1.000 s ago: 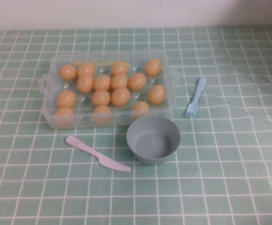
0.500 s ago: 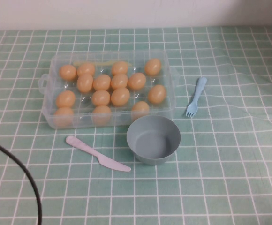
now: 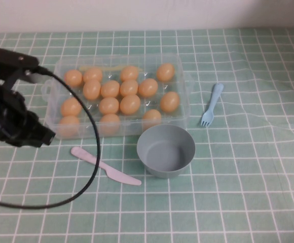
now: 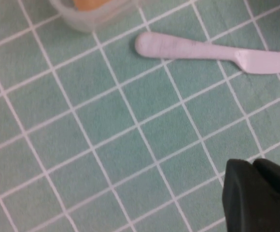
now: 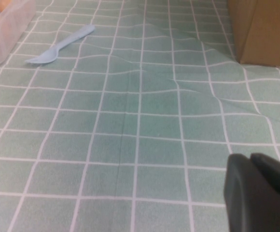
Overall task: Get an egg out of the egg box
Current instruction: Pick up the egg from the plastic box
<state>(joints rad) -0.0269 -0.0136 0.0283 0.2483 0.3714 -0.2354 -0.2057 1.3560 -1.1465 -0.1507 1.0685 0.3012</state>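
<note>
The clear plastic egg box (image 3: pixel 184 104) stands at the back left of the table with several orange-tan eggs (image 3: pixel 130 104) in its cells. My left gripper (image 3: pixel 41 136) hangs over the cloth just left of the box's front left corner, to the left of the pink knife's handle. In the left wrist view its black fingers (image 4: pixel 253 162) are pressed together and empty, with the box corner (image 4: pixel 89 19) and one egg (image 4: pixel 87 4) at the frame's edge. My right gripper (image 5: pixel 251 155) is shut and empty, and is out of the high view.
A grey-blue bowl (image 3: pixel 143 152) stands in front of the box. A pink knife (image 3: pixel 104 166) lies to its left and shows in the left wrist view (image 4: pixel 203 48). A blue fork (image 3: pixel 211 104) lies right of the box. A cardboard box (image 5: pixel 265 31) stands at the far right.
My left arm has come into the high view from the lower left and now stands beside the egg box's left end. The eggs, bowl, knife and fork have not moved.
</note>
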